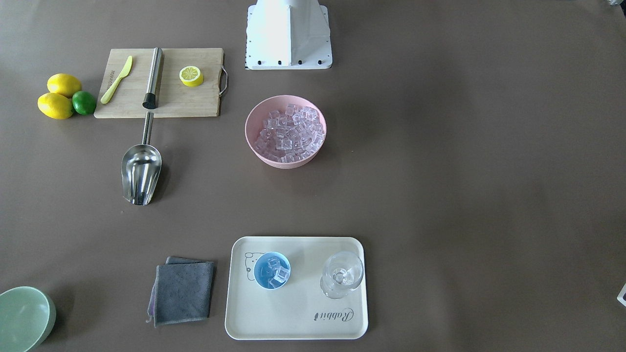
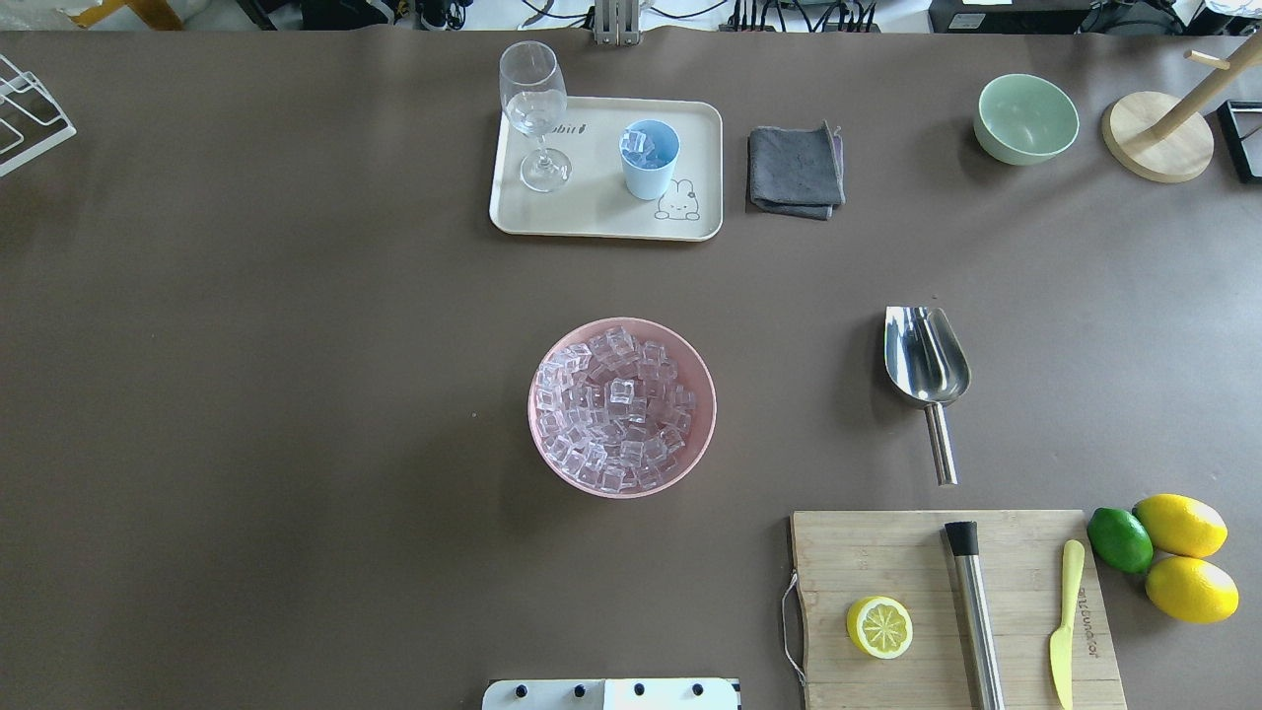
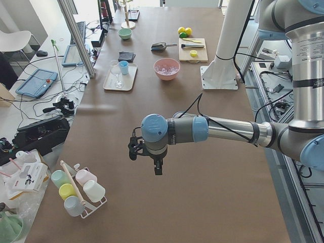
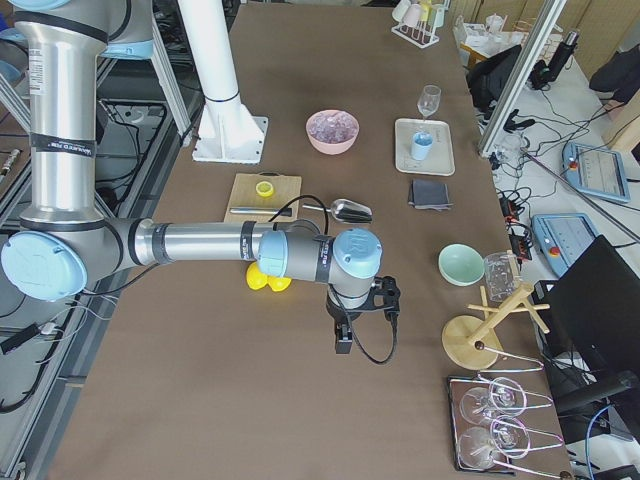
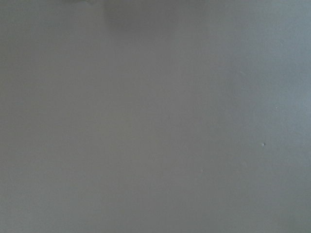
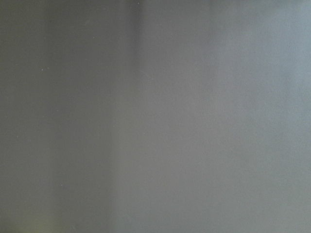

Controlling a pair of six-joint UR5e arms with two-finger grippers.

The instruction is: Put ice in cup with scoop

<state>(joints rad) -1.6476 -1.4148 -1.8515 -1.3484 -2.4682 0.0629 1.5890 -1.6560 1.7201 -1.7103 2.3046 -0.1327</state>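
Note:
The ice [image 2: 616, 409] fills a pink bowl [image 2: 552, 449] at the table's middle. The light-blue cup [image 2: 649, 158] stands on a cream tray [image 2: 601, 212] and holds a few ice cubes [image 1: 275, 272]. The steel scoop [image 2: 925, 360] lies on the table, mouth away from the robot, handle towards the cutting board; it also shows in the front-facing view [image 1: 141, 171]. The left gripper [image 3: 158, 169] and the right gripper [image 4: 343, 345] show only in the side views, far from these things, above bare table. I cannot tell whether they are open or shut.
A clear stemmed glass [image 2: 534, 108] stands on the tray beside the cup. A grey cloth [image 2: 795, 170] and a green bowl [image 2: 1025, 118] lie beyond. A cutting board [image 2: 887, 562] holds a lemon half [image 2: 878, 626], a steel cylinder [image 2: 974, 611] and a yellow knife [image 2: 1065, 621]. Lemons and a lime [image 2: 1119, 538] lie next to it.

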